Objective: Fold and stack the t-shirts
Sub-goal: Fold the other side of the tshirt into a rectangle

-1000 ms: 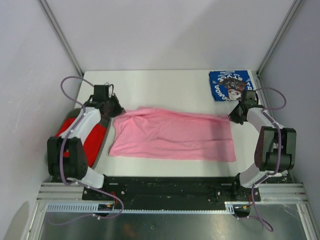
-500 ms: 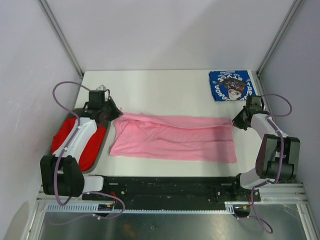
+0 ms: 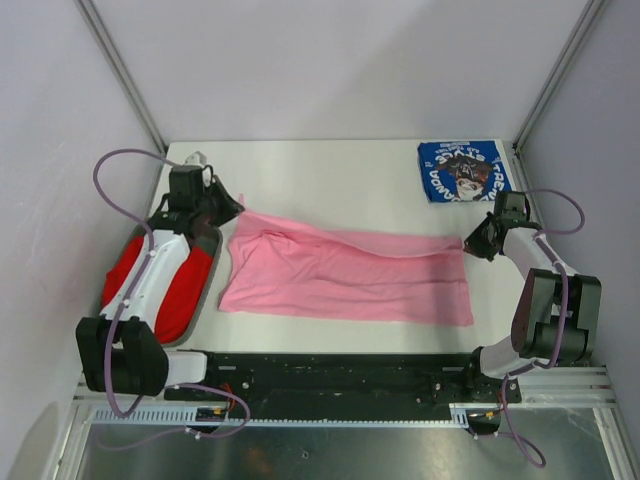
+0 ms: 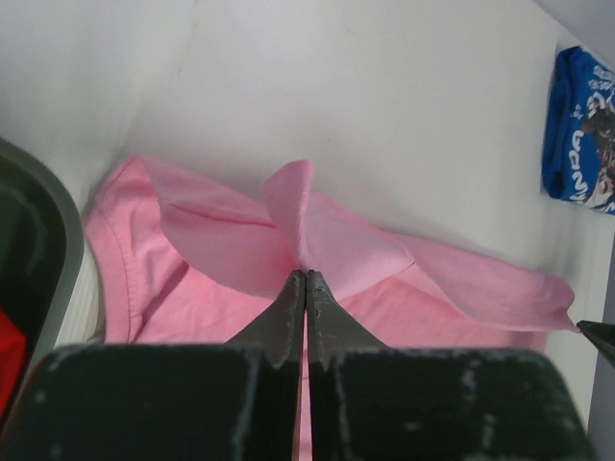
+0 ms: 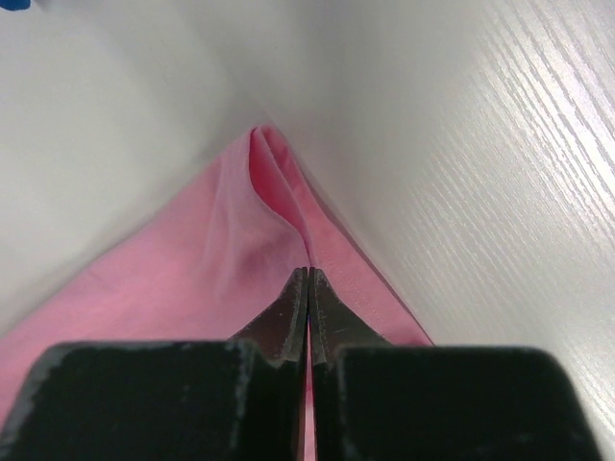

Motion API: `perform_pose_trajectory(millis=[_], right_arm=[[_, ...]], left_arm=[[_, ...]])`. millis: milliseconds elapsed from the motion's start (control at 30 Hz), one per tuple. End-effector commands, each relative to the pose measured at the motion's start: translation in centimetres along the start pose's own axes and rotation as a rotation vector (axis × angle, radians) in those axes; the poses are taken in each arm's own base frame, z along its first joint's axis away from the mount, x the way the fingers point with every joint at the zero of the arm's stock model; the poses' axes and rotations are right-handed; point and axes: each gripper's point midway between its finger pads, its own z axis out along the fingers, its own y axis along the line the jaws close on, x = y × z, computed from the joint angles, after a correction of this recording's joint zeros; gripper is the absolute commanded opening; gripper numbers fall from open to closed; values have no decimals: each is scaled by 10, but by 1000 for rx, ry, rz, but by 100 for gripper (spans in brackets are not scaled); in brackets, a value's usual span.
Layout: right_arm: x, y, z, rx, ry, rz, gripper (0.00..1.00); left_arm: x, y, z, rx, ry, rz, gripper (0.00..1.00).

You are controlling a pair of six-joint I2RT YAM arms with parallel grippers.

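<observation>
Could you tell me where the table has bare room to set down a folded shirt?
Bare: the far strip of table, beyond the pink shirt and left of the blue shirt. Crowded: the middle, under the pink shirt, whose far edge the left gripper and right gripper pinch.

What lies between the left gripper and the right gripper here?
The pink t-shirt: in the top view its far edge runs from the left gripper to the right gripper, each shut on a pinch of it.
</observation>
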Motion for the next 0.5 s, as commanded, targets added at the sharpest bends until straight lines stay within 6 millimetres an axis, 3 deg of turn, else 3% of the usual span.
perform_pose_trajectory(millis=[0,267,367,467], right_arm=[[1,0,-11,-11,-3,11,0],[31,-34,-4,68,38,15,0],[37,-40,-2,80,40,15,0],[36,-43,-3,90,34,12,0]], left_arm=[[16,9,-15,8,-6,-12,0],[82,52,-11,-77,106,-64,0],[89,63,-9,-121,111,-65,0],[81,66,-11,-142,75,-62,0]])
